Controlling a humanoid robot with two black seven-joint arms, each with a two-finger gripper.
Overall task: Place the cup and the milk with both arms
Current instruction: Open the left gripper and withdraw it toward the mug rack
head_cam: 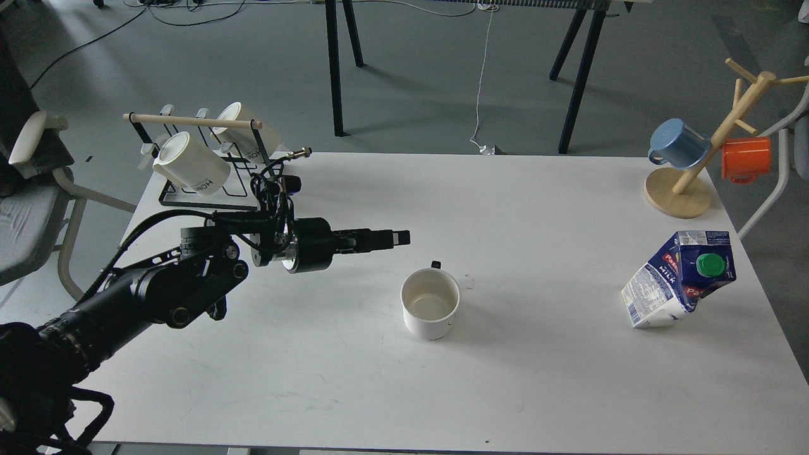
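The white cup [430, 303] stands upright on the white table [537, 379] near the middle, mouth up, its small black handle at the far side. My left gripper [399, 237] hovers up and to the left of the cup, apart from it and empty, its fingers pointing right and seen side-on. The blue and white milk carton [679, 278] with a green cap stands upright near the table's right edge. My right arm is out of view.
A black wire rack [215, 183] with two cream mugs stands at the back left, just behind my left arm. A wooden mug tree [695, 170] with a blue and an orange mug stands at the back right. A chair is left of the table.
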